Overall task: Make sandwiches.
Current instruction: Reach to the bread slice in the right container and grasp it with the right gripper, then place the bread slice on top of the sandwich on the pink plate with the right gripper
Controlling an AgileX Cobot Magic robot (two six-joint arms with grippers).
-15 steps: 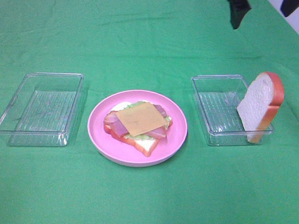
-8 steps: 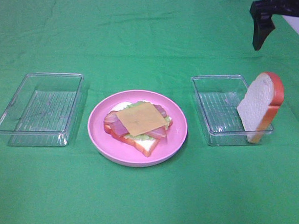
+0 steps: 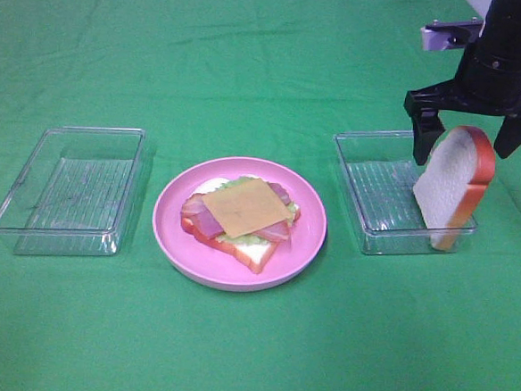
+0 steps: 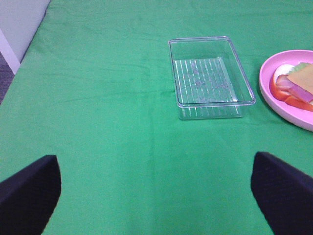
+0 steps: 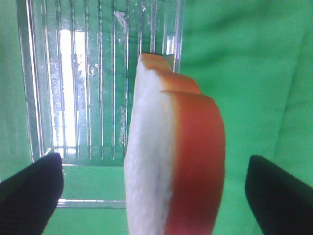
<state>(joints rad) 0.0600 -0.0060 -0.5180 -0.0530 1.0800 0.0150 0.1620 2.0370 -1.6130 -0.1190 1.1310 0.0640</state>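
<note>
An open-faced sandwich (image 3: pixel 244 210) lies on the round pink plate (image 3: pixel 173 234): a bread slice under lettuce, bacon strips and a yellow cheese square. A second bread slice (image 3: pixel 449 186) stands on edge at the near right corner of the right clear tray (image 3: pixel 378 181). My right gripper (image 3: pixel 462 154) hangs open over that slice, one finger on each side, not touching. In the right wrist view the bread slice (image 5: pixel 171 147) rises between the spread fingers (image 5: pixel 29 191). My left gripper (image 4: pixel 156 196) is open over bare cloth, short of the left tray (image 4: pixel 210 78), and is out of the high view.
The left clear tray (image 3: pixel 69 187) holds nothing and sits left of the plate. The plate's rim (image 4: pixel 274 98) and the sandwich (image 4: pixel 296 85) show at the edge of the left wrist view. Green cloth covers the whole table. The right tray's ribbed floor (image 5: pixel 88 73) lies beyond the slice.
My right arm has come down from the top right corner to the standing bread slice, its fingers now straddling it. Bread, plate and trays have not moved.
</note>
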